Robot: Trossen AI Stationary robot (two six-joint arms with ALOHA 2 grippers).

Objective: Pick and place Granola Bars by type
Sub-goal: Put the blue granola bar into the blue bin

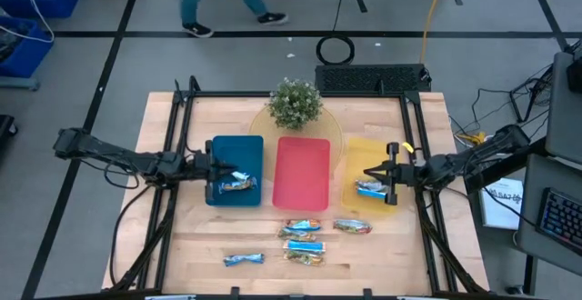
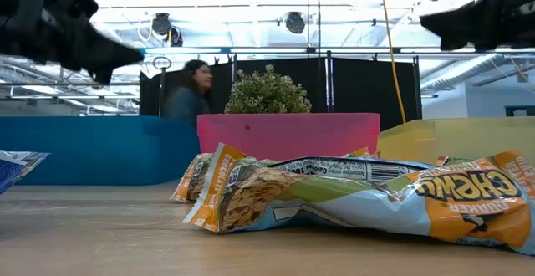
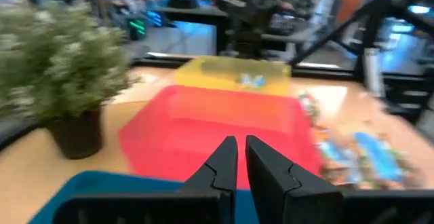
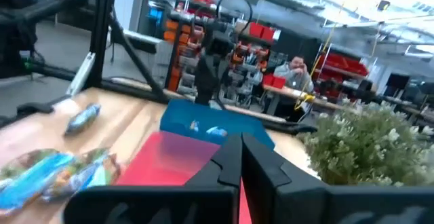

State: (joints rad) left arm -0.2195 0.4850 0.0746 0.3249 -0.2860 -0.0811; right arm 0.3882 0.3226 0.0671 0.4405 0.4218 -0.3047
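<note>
Several granola bars in shiny blue-white wrappers lie flat on the wood near the table's near edge: a cluster (image 1: 309, 241) and two apart (image 1: 244, 259). They fill part of the low view (image 2: 359, 196). Two bars lie in the blue tray (image 1: 235, 153), two more in the yellow tray (image 1: 368, 155). The red tray (image 1: 302, 173) sits between them. My left gripper (image 1: 214, 168) hovers above the blue tray's left part, shut (image 3: 241, 163) and holding nothing. My right gripper (image 1: 386, 175) hovers above the yellow tray, shut (image 4: 239, 159) and holding nothing.
A small potted plant (image 1: 296, 103) stands on a round mat behind the red tray. Dark frame rails run along the table's left and right sides. A person walks on the floor beyond the far edge. Bare wood lies left and right of the bars.
</note>
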